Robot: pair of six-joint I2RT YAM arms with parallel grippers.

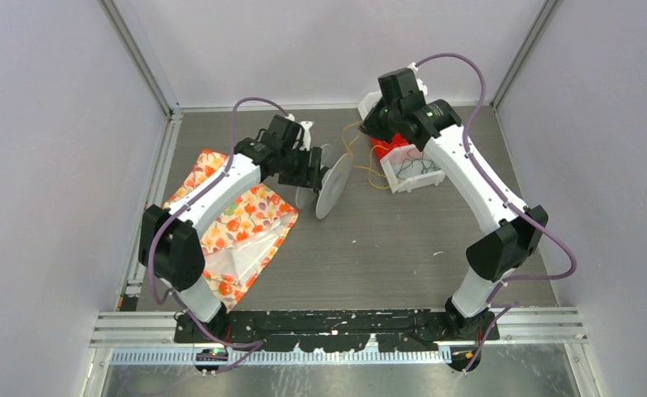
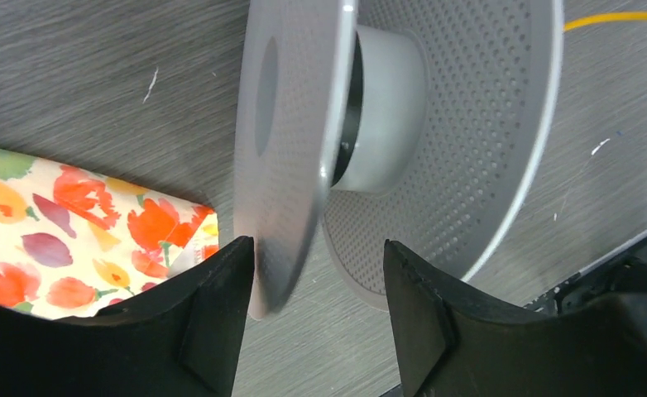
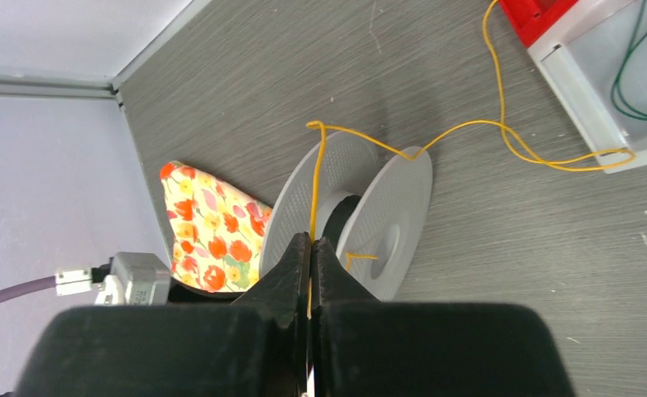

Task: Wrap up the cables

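Note:
A grey perforated spool (image 1: 334, 184) stands on edge on the grey table; it also shows in the left wrist view (image 2: 436, 124) and the right wrist view (image 3: 403, 198). My left gripper (image 2: 316, 248) is open, and the spool's near flange sits between its fingers, close to the left one. My right gripper (image 3: 312, 240) is shut on the thin yellow cable (image 3: 469, 124), held above and behind the spool. The cable runs from the jaws up over the spool and across to the white box (image 3: 585, 116). A short yellow end lies against the right flange. A thin green cable (image 3: 626, 99) lies in the box.
A floral cloth (image 1: 237, 223) lies left of the spool, under the left arm. A red container (image 1: 390, 147) and the white box (image 1: 415, 169) stand at the back right, beneath the right arm. Grey walls enclose the table on three sides.

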